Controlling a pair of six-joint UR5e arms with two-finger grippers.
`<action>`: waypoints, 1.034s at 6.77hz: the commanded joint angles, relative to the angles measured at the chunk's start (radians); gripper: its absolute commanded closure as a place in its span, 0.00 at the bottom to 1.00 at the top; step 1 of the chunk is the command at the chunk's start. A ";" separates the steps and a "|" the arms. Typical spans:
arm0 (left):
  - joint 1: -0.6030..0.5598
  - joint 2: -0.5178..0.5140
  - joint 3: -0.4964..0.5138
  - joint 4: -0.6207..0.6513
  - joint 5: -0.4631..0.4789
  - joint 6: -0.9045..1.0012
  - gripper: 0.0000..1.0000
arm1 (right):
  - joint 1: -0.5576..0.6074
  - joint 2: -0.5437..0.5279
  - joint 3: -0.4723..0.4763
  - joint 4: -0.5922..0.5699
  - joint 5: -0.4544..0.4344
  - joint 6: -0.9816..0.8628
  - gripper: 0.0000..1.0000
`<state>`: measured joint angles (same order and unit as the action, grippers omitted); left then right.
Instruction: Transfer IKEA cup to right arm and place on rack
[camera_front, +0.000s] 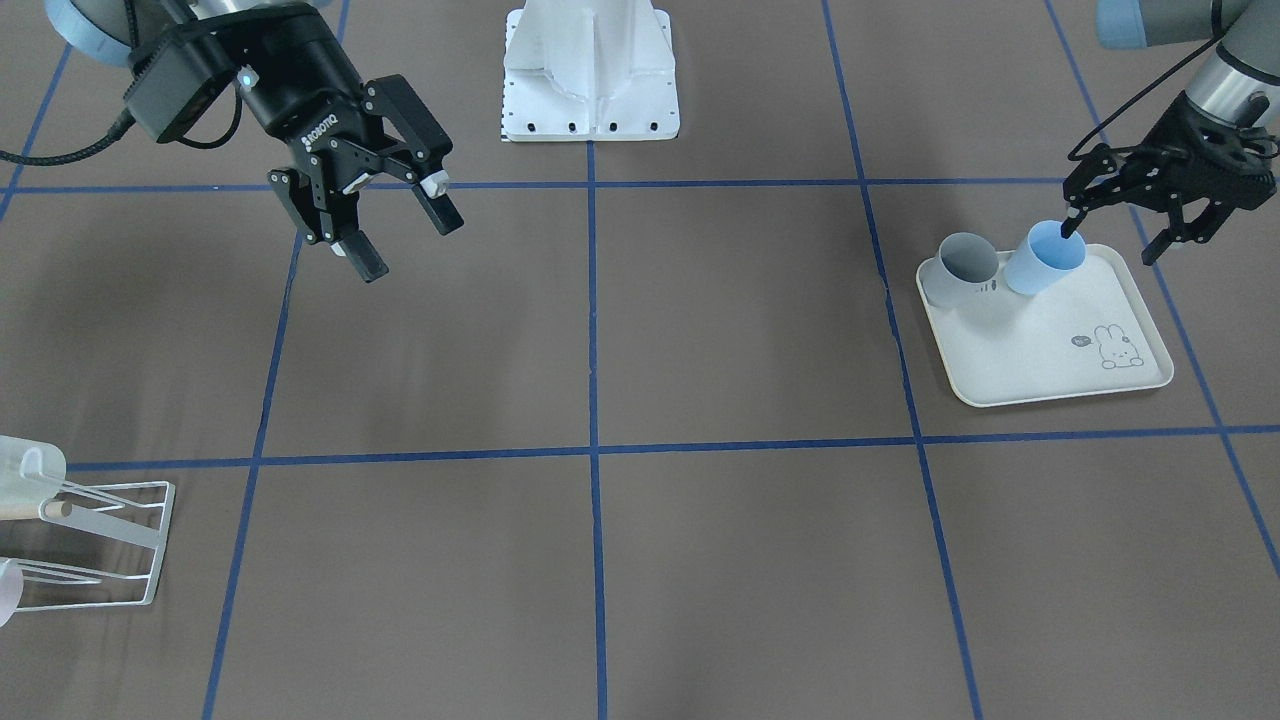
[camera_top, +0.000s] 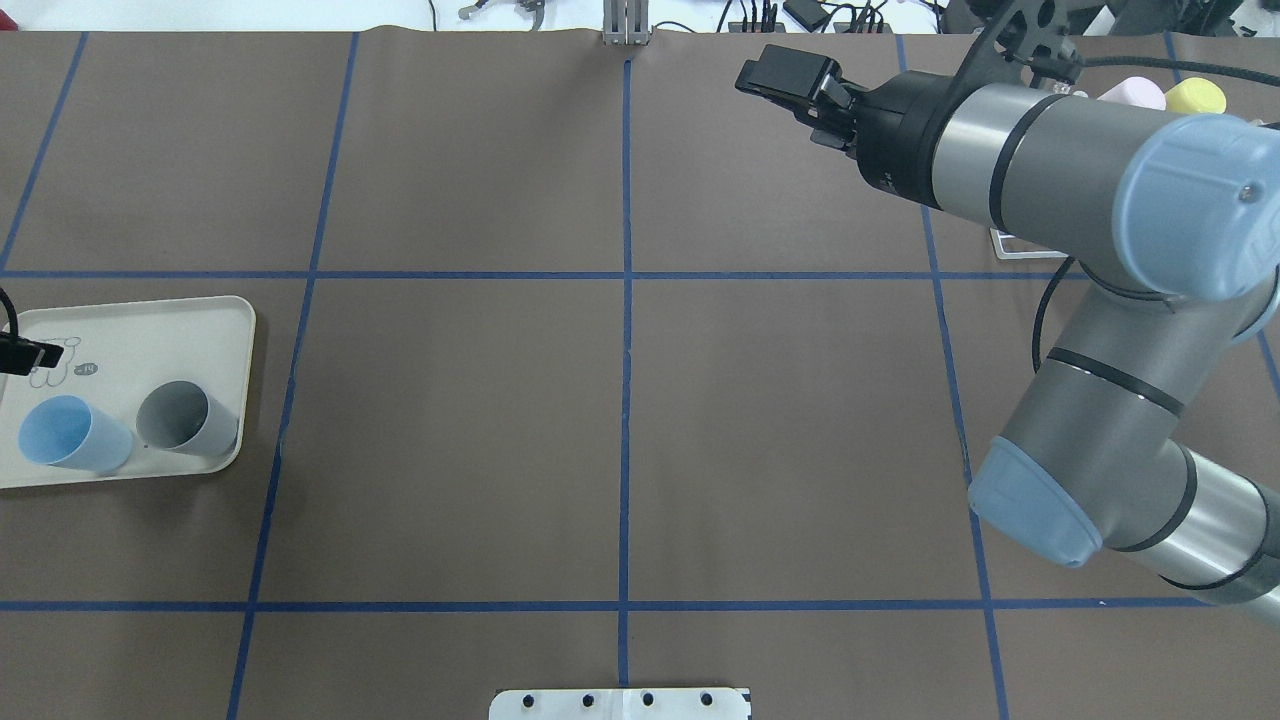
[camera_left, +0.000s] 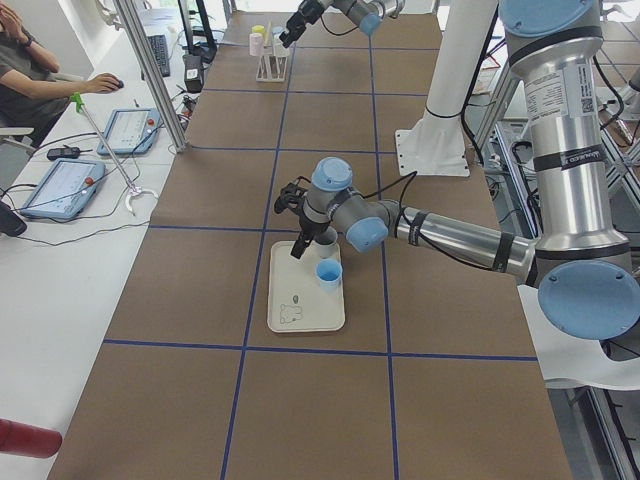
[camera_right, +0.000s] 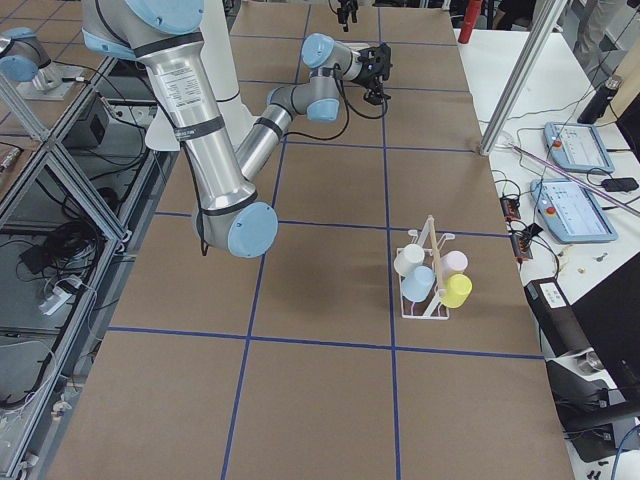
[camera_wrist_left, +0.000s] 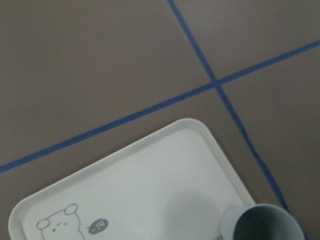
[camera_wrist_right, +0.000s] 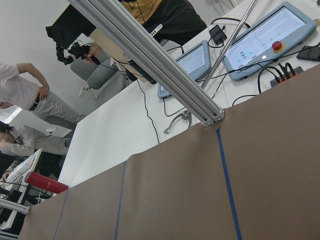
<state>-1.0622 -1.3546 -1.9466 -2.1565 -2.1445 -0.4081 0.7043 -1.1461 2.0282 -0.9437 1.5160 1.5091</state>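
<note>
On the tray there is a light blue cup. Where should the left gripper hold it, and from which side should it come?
Probably take the light blue cup by its wall at the rim, one finger inside and one outside, coming from above. It stands upright, mouth open upward; choose the side away from the grey cup close beside it.

Brown table (camera_front: 700, 330) with blue tape lines (camera_front: 592, 450) forming a grid.
Three items rest directly on it: a cream tray (camera_front: 1030, 340) at the right of the frame, a white wire rack (camera_front: 105, 525) in the lower left corner, and a white base plate (camera_front: 590, 100) at top centre.
</note>
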 joint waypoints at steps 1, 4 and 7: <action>0.004 -0.008 0.075 -0.003 -0.001 0.035 0.15 | -0.009 0.012 -0.006 0.000 -0.010 0.003 0.00; 0.010 -0.008 0.077 -0.003 0.000 0.037 0.18 | -0.009 0.012 -0.009 0.000 -0.010 0.003 0.00; 0.018 -0.009 0.107 -0.002 -0.001 0.043 0.18 | -0.009 0.006 -0.034 0.055 -0.010 0.005 0.00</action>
<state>-1.0478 -1.3625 -1.8513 -2.1588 -2.1455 -0.3691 0.6949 -1.1371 2.0096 -0.9177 1.5064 1.5129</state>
